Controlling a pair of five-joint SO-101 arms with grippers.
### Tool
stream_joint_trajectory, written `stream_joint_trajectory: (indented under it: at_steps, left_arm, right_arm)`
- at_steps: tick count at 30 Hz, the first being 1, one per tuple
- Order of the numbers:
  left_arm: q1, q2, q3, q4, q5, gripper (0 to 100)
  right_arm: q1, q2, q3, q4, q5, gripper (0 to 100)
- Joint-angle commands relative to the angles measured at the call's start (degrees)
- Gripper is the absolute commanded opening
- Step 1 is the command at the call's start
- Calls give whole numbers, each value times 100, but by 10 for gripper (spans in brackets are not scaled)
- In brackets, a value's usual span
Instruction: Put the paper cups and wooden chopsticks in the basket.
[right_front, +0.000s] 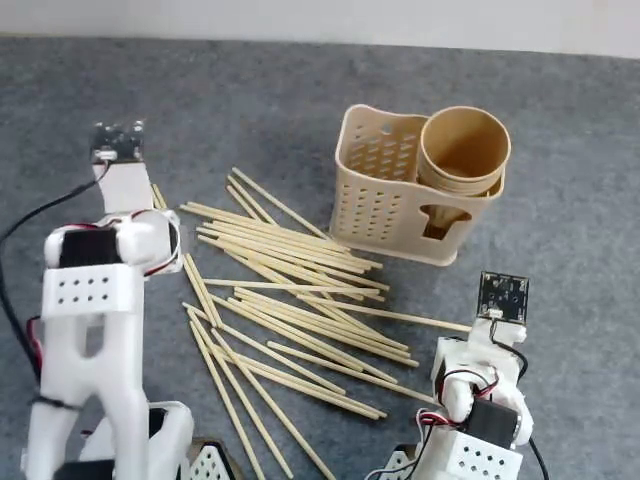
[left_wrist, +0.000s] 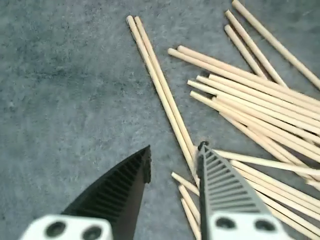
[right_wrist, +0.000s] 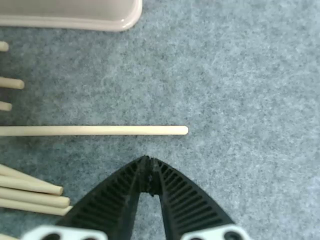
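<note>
Fig.: two-arm rig at the table, seen from above and from both wrist cams.

**Task items.** Wooden chopsticks (right_front: 290, 290): pale, round, plain sticks, several dozen, strewn in a loose criss-cross heap on the grey mat (right_front: 250, 100), between the two arms and in front of the basket. None are in the basket. Basket (right_front: 375, 200): beige plastic with perforated walls and rounded corners, divided into two compartments, standing upright beyond the heap. Paper cups (right_front: 463, 150): tan, nested into one stack, upright and mouth-up in the basket compartment nearer the right arm. The other compartment holds nothing.

**Left arm** (right_front: 100, 290). White, bent forward over the heap's outer edge, wrist pointing down at the mat. Left gripper (left_wrist: 175, 150): jaws partly open, holding nothing. A pair of parallel sticks (left_wrist: 155, 75) runs toward the gap, and one fingertip (left_wrist: 202, 148) lies over that pair. Contact w/ the pair can't be told.

**Right arm** (right_front: 480, 400). Low, near the front edge, on the basket's side. Right gripper (right_wrist: 149, 162): jaws pressed together, empty, tips just short of the free end of a single stick (right_wrist: 95, 130) lying crosswise, apart from it. The basket's edge (right_wrist: 75, 15) lies farther off.
</note>
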Motion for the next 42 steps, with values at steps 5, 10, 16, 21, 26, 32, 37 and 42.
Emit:
stream_joint_trajectory:
  at_steps: [5,10,16,21,26,32,37,42]
  left_arm:
    - [-84,1710,-268,-1196,-9,161]
    - [-75,2941,-1059,-1196,149,161]
    - [-84,4163,-1842,-1196,290,161]
    - [-84,4716,-2211,-1196,290,160]
    - [-48,4927,-2290,-1196,273,77]
    - [-48,4884,-2229,-1187,273,26]
    - [-75,4866,-2273,-1160,264,5]
    - [-48,4611,-2457,-607,255,5]
  right_arm:
    - [75,-66,681,-57,0,5]
    - [75,-66,681,-57,0,5]
    - [84,-66,681,-57,0,5]
    - [84,-66,681,-57,0,5]
    - [84,-66,681,-57,0,5]
    - [84,-66,681,-57,0,5]
    - [84,-66,681,-57,0,5]
    - [84,-66,681,-57,0,5]
